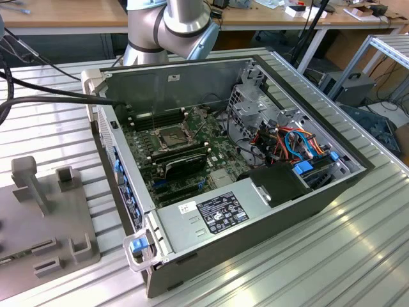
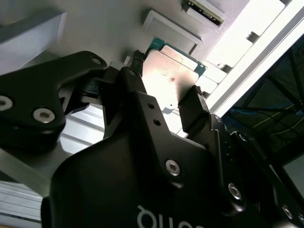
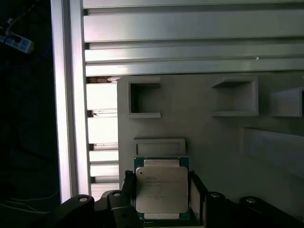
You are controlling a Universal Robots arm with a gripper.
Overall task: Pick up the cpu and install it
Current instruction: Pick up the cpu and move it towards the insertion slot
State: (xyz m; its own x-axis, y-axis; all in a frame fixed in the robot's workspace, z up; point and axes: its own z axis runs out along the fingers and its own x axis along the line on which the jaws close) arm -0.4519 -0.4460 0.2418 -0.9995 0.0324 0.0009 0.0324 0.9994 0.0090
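gripper (image 3: 161, 179) clamped on cpu (image 3: 160, 195) by opposite edges, probably to spare its contacts. Grey holder plate (image 3: 213, 142) sits beneath

A robotics lab: robot arm (image 1: 169, 25) at 12 o'clock, open PC case (image 1: 255, 252) on a ribbed metal table (image 1: 345, 256), cluttered desks (image 1: 64, 16) behind.
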